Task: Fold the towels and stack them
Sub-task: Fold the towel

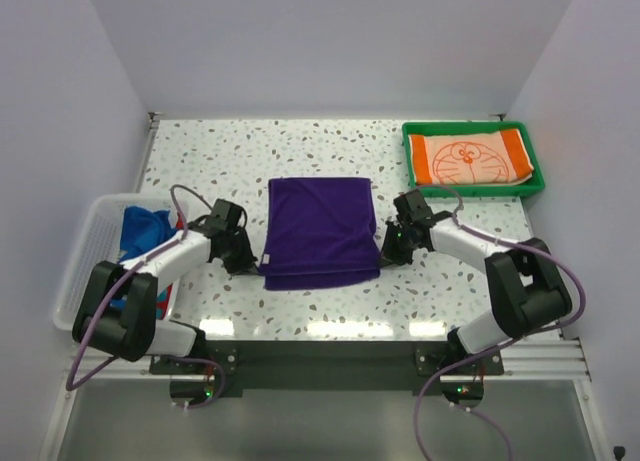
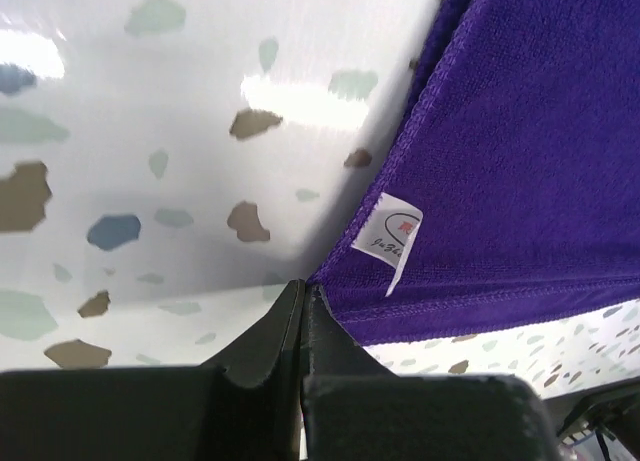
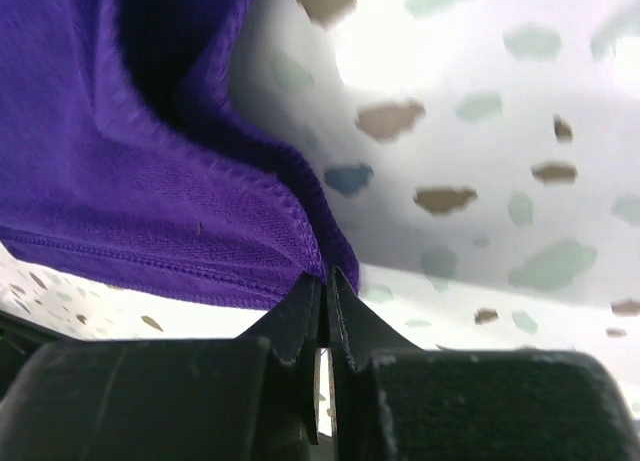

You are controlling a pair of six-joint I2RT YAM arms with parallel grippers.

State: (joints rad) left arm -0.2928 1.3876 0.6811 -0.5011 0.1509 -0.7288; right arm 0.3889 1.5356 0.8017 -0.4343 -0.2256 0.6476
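L claw (image 1: 250, 262) & R claw (image 1: 386, 249) both pinch tight on near corners of purple towel (image 1: 320, 229), flat on table (image 1: 200, 151).

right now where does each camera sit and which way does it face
top external: above and behind the robot, facing down on the speckled table, dark purple cloth towel, left arm, right arm
left wrist: on the left arm, facing along the shut left end effector at a towel corner
right wrist: likewise, shut right end effector
shared: all show the towel
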